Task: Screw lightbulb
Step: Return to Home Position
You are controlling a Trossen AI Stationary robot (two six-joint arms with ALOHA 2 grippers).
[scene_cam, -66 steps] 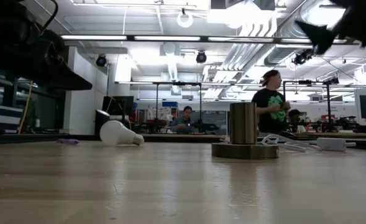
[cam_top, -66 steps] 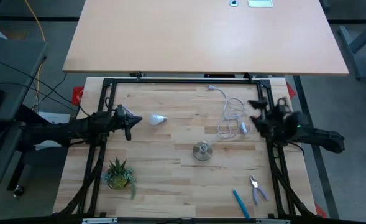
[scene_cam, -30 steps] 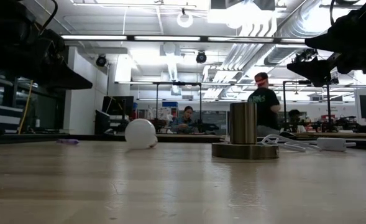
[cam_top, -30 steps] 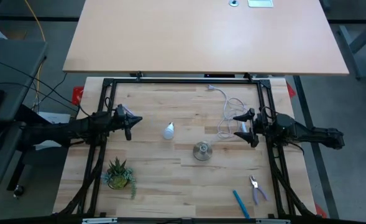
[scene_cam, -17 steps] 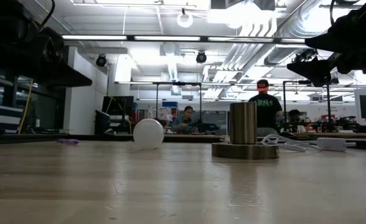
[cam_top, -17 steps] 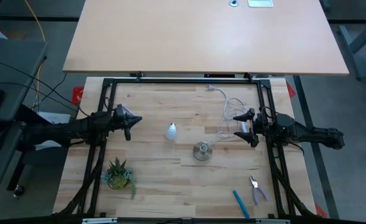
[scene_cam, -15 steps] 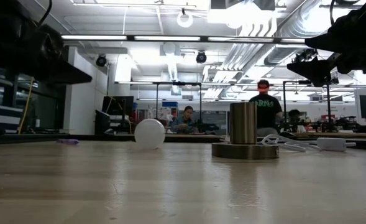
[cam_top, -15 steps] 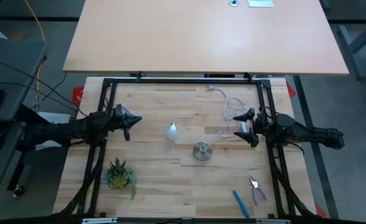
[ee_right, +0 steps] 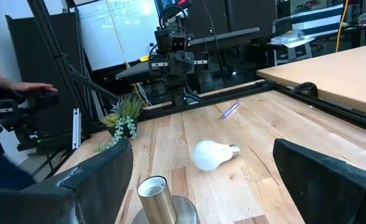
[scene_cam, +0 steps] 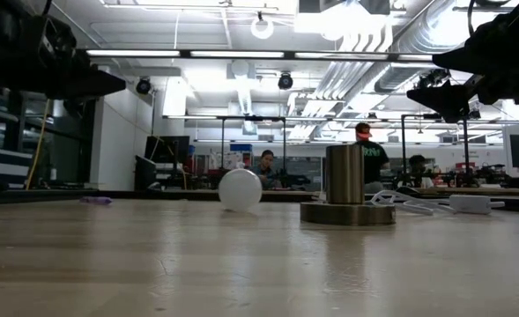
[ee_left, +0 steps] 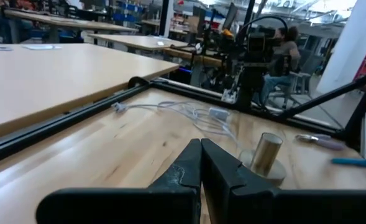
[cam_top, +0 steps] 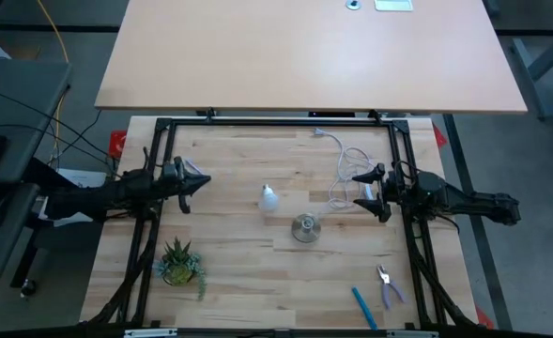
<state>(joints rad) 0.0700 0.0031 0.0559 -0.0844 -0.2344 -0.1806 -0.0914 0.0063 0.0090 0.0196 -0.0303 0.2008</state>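
Observation:
The white lightbulb [cam_top: 269, 198] lies on its side on the wooden table, a little left of the grey metal socket [cam_top: 304, 228], with nothing touching it. In the right wrist view the lightbulb [ee_right: 212, 154] shows its silvery screw base, and the socket [ee_right: 158, 196] stands upright on its round foot. My left gripper [cam_top: 202, 181] is shut and holds nothing; it hovers left of the bulb, pointing level toward it. My right gripper [cam_top: 367, 191] is open and holds nothing; it hovers right of the socket above the white cord [cam_top: 346, 178].
A small potted plant [cam_top: 179, 263] stands near the front left. Pliers [cam_top: 386, 282] and a blue pen [cam_top: 362, 305] lie at the front right. A black frame [cam_top: 276, 119] borders the table. Beyond the table, people [scene_cam: 365, 150] are in the room.
The lightbulb has rolled along the table toward its right edge, closer to the socket. My left gripper has drawn back a little toward the left edge and tipped upward, staying shut.

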